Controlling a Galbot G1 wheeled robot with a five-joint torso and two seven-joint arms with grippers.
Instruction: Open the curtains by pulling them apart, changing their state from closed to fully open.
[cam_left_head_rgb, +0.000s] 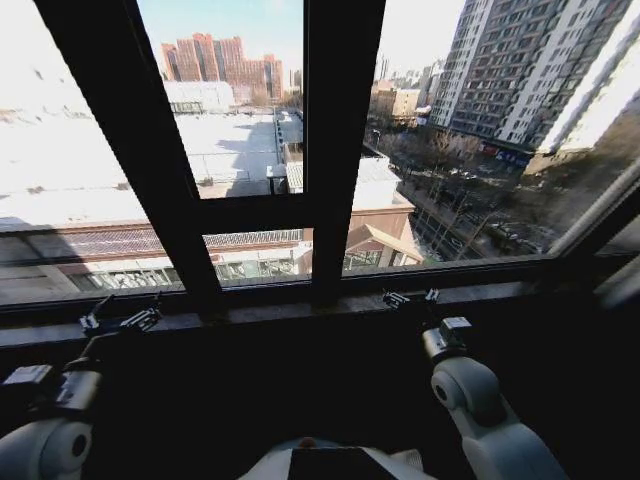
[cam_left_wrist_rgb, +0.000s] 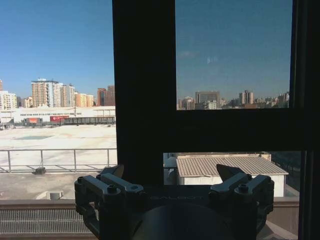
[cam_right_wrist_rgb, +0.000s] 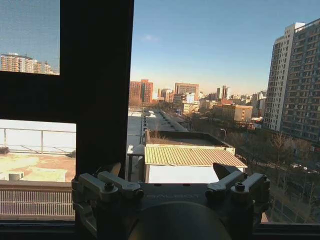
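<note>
Both grippers, left gripper (cam_left_head_rgb: 122, 321) and right gripper (cam_left_head_rgb: 410, 297), sit low in the frame with jaws spread and empty, facing the bare window frame (cam_left_head_rgb: 330, 150). No curtains hang across the glass (presumably drawn aside); sheer fabric would handle light and soft, best pinched at an edge.

So the only ledge-type surface here is the dark window sill (cam_left_head_rgb: 300, 305), a long strip crossing the head view just below the middle of the frame, running from the left edge over to the right and climbing a bit toward the right side. It's in deep shadow, so I can't make out anything lying on it. The black window frame (cam_left_head_rgb: 335, 150) stands straight up off it: a thick upright near centre and a slanted one left of that. In the right wrist view the sill's edge (cam_right_wrist_rgb: 290, 231) shows as a dark band along the bottom right.
</note>
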